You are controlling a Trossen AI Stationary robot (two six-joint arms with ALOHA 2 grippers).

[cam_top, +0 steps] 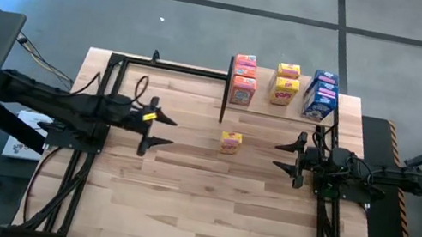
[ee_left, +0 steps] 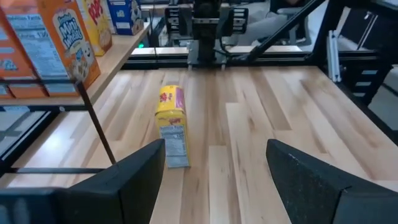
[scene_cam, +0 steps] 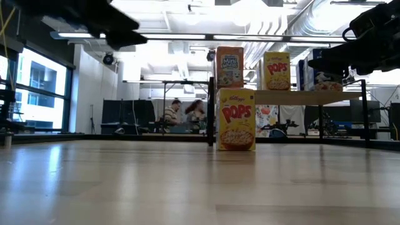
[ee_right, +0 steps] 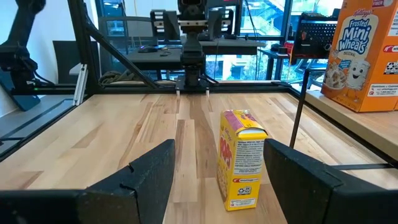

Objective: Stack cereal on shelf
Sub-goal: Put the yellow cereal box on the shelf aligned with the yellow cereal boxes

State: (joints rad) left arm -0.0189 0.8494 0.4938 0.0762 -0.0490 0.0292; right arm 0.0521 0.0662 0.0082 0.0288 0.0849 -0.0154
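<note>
Saw shelf (cam_top: 295, 109) holding orange-pink, yellow and blue cereal stacks; one yellow Pops box (cam_top: 230, 142) stood upright on tabletop just in front of shelf; left gripper (cam_top: 162, 130) and right gripper (cam_top: 288, 157) flanked box, fingers spread, grasping nothing; judged one box left.

Table (cam_top: 179, 200): pale wood planks, smooth, with a soft satin sheen. Shelf (cam_top: 342, 115): light wood board, smooth, on thin matt black metal posts (cam_top: 225, 95). Yellow box (ee_right: 241, 158): printed cardboard, slightly glossy. Orange boxes (cam_top: 244, 79) and blue boxes (cam_top: 321, 94): the same printed card. Left gripper (cam_top: 159, 128) and right gripper (cam_top: 289, 157): matt black fingers, plastic or metal not discernible. Floor (cam_top: 210, 22): smooth grey, faintly reflective.
</note>
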